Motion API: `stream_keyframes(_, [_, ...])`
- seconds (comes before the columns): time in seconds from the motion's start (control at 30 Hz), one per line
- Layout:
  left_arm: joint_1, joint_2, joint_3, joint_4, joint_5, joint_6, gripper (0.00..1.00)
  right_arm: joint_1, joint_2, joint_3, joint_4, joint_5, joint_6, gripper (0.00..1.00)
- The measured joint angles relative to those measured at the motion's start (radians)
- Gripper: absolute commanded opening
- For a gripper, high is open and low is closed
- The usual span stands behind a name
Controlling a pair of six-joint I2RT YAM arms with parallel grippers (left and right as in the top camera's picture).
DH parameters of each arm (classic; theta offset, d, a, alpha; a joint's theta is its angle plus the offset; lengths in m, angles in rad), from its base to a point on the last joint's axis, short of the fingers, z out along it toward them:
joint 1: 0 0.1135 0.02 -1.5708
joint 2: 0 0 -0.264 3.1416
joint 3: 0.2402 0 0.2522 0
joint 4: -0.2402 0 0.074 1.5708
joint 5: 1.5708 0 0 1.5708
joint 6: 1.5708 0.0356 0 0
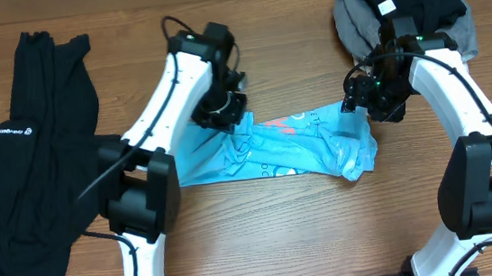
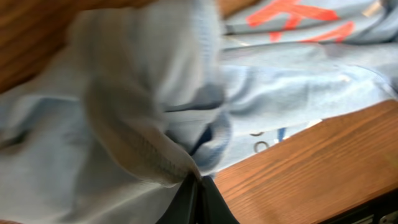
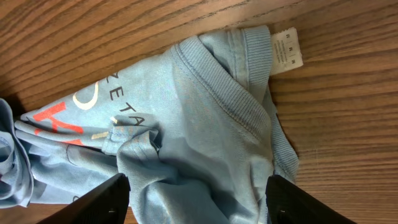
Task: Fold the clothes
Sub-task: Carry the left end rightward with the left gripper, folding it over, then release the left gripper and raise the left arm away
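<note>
**Q:** What is the current state?

**A:** The light blue T-shirt [image 1: 293, 152] lies bunched at the centre of the desk [image 1: 283, 243], between the arms. The left end effector [image 1: 223, 115] is clamped on a fold of cloth at the shirt's left end. The right end effector [image 1: 356, 102] has its fingers apart, and hangs over the collar [image 3: 217, 99] and holds nothing. The black garment [image 1: 32, 168] lies apart at the left edge.

**Q:** How should the step be performed?

**A:** In my judgement the shirt must be spread flat before any fold.
1. Close the right end effector on a single layer near the collar, clear of the label [image 3: 287, 50].
2. Draw both ends apart evenly, keeping the cloth low.
3. Check the left grip: a thick bunch may trap several layers.
</note>
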Motion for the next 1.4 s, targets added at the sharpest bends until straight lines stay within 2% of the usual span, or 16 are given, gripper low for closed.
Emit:
stream_keyframes(0.37, [-0.143, 0.000, 0.000, 0.043, 0.000, 0.000, 0.04, 0.000, 0.000, 0.000, 0.001, 0.000, 0.000, 0.73])
stream_keyframes(0.43, [-0.166, 0.000, 0.000, 0.048, 0.000, 0.000, 0.08, 0.000, 0.000, 0.000, 0.002, 0.000, 0.000, 0.73])
stream_keyframes(0.47, [-0.175, 0.000, 0.000, 0.050, 0.000, 0.000, 0.22, -0.002, 0.000, 0.000, 0.002, 0.000, 0.000, 0.73])
stream_keyframes(0.5, [-0.183, 0.000, 0.000, 0.051, 0.000, 0.000, 0.42, -0.003, 0.000, 0.000, 0.003, 0.000, 0.000, 0.73])
stream_keyframes(0.53, [-0.191, 0.000, 0.000, 0.051, 0.001, -0.004, 0.71, -0.006, 0.000, 0.000, 0.002, -0.001, 0.000, 0.72])
stream_keyframes(0.57, [-0.196, 0.000, 0.000, 0.053, 0.002, -0.003, 0.88, -0.011, 0.000, 0.000, 0.002, -0.003, 0.000, 0.73])
stream_keyframes(0.6, [-0.198, 0.000, 0.000, 0.056, 0.001, -0.003, 1.00, -0.019, 0.000, 0.000, 0.001, -0.011, -0.001, 0.72])
stream_keyframes(0.83, [-0.201, 0.000, 0.003, 0.072, -0.005, -0.003, 1.00, -0.092, 0.000, 0.000, -0.038, -0.114, -0.057, 0.74])
stream_keyframes(0.93, [-0.188, 0.003, 0.054, 0.020, -0.024, -0.003, 1.00, -0.093, 0.000, -0.011, -0.031, -0.138, -0.078, 0.75])
stream_keyframes(1.07, [-0.131, 0.004, 0.235, -0.068, -0.053, -0.003, 1.00, -0.083, 0.000, -0.084, 0.017, -0.153, -0.087, 0.75])
stream_keyframes(1.1, [-0.111, 0.004, 0.290, -0.085, -0.058, -0.003, 1.00, -0.082, 0.000, -0.112, 0.034, -0.156, -0.087, 0.79])
stream_keyframes(1.23, [0.003, 0.003, 0.533, -0.122, -0.076, -0.003, 1.00, -0.082, 0.000, -0.212, 0.092, -0.159, -0.092, 0.84])
stream_keyframes(1.4, [0.093, 0.002, 0.654, -0.133, -0.090, -0.003, 1.00, -0.082, 0.000, -0.265, 0.154, -0.122, -0.082, 0.88])
